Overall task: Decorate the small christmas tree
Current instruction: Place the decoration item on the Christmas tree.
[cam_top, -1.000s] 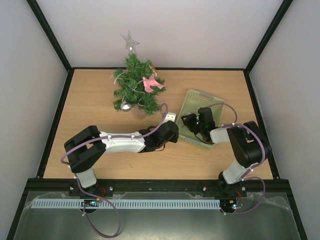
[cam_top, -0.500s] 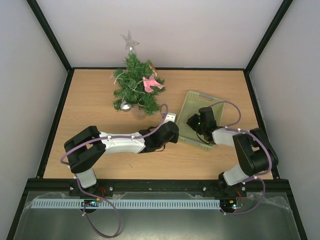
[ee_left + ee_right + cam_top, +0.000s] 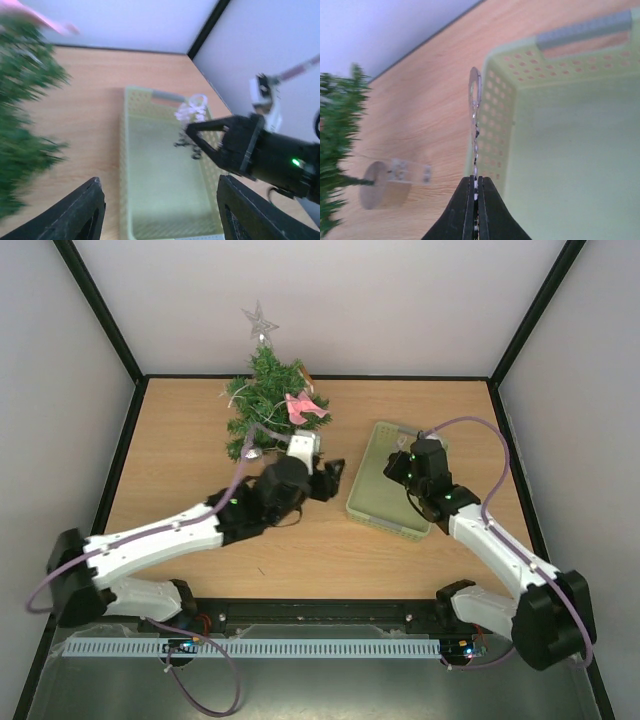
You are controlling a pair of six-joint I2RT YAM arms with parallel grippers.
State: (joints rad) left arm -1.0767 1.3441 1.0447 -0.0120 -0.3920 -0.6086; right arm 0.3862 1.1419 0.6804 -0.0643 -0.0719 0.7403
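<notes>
The small christmas tree (image 3: 266,412) stands at the back left of the table, with a silver star (image 3: 259,320) on top and a pink ornament (image 3: 304,408) on its right side. My right gripper (image 3: 476,182) is shut on a thin silvery ornament (image 3: 475,97), seen edge on, held above the left rim of the pale green basket (image 3: 502,115). In the left wrist view the same ornament (image 3: 192,111) hangs from the right gripper (image 3: 200,140). My left gripper (image 3: 160,215) is open with nothing between its fingers (image 3: 80,210), hovering beside the basket (image 3: 123,150).
The tree's round wooden base (image 3: 381,189) stands just left of the basket. Black frame posts and pale walls enclose the wooden table (image 3: 180,450). The left gripper (image 3: 334,476) sits between the tree and the basket (image 3: 358,485), close to the right gripper (image 3: 398,468).
The left arm rose and moved a little toward the tree and its gripper opened. The right gripper closed on the silvery ornament and lifted it out of the basket.
</notes>
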